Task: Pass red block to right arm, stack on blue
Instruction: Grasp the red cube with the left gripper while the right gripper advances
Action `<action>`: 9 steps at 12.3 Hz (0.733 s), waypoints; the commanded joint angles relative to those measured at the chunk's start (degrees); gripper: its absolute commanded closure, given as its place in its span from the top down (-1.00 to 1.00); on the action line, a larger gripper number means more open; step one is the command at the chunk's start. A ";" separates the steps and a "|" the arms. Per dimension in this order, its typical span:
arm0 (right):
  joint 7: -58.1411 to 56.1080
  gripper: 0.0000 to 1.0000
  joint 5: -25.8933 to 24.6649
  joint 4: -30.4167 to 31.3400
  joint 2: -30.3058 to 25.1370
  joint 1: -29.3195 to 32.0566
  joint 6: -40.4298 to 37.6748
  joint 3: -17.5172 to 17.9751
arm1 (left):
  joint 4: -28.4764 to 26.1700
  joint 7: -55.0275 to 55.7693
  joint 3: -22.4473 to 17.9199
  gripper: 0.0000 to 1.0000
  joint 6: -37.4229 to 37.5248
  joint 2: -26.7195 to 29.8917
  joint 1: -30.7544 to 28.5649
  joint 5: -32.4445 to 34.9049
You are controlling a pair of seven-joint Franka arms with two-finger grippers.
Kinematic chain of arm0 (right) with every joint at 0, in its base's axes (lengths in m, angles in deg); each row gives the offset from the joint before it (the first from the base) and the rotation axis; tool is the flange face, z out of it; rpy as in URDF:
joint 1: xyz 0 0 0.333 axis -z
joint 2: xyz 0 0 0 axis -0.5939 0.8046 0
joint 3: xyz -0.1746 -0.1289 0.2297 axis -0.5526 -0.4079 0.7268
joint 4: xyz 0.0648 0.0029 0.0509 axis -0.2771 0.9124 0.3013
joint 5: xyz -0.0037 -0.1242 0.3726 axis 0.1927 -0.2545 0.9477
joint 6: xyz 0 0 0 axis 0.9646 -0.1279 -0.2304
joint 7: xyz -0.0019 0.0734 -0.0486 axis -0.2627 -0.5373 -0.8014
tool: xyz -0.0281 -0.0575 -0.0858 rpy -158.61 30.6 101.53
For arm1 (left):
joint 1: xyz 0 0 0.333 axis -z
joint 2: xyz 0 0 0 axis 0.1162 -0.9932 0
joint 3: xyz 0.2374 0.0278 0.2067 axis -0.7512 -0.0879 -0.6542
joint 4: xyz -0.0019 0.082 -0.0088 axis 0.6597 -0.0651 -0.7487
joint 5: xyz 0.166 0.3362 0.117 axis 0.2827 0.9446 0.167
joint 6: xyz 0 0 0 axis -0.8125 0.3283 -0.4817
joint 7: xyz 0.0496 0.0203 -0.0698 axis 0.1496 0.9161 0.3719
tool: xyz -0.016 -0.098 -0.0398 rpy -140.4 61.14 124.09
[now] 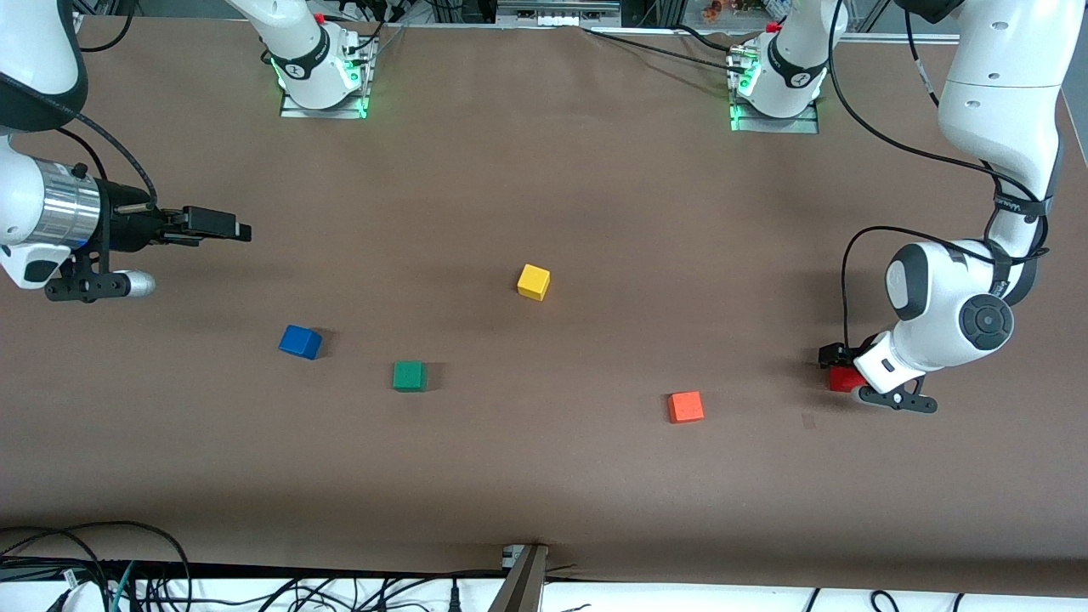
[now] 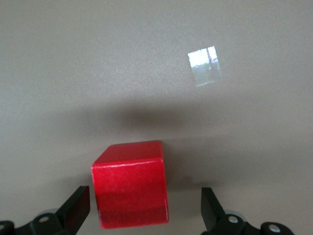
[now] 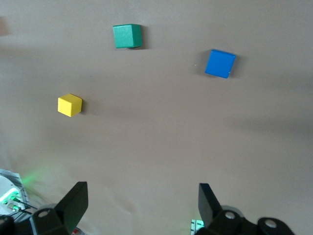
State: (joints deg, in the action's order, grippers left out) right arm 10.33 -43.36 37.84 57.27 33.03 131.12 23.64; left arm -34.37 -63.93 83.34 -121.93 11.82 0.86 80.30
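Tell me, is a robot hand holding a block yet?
No, nothing is held. The left end effector sits open around the red block on the table; the right end effector waits open.

red block (image 1: 844,379) | blue cube (image 1: 300,342) | green cube (image 1: 409,376) | yellow cube (image 1: 533,281) | orange cube (image 1: 685,406)

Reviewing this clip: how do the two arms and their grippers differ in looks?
Both arms are glossy white with black joints. The right arm has a shiny silver wrist collar and an all-black right gripper. The left arm has black cables strapped along it, a round dark-grey joint cap, and a white-bodied left gripper with black fingers.
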 commanded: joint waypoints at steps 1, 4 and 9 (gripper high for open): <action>-0.17 1.00 5.26 -1.63 2.62 0.68 0.75 0.53 | 2.77 -0.48 -0.50 1.00 0.01 -1.61 0.54 1.08; -0.35 1.00 7.39 -1.55 5.78 -0.89 0.75 0.88 | 3.12 -1.01 -0.59 0.28 0.18 -1.79 0.54 1.86; -0.27 1.00 21.77 -1.55 9.74 -5.38 4.44 0.89 | 3.56 -0.83 -0.50 -1.00 0.88 -1.53 0.63 4.77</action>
State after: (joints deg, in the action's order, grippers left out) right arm 10.22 -26.79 37.76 65.64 28.24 135.75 24.62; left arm -32.58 -64.37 83.30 -121.95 10.94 1.01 83.45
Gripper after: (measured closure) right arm 0.000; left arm 0.441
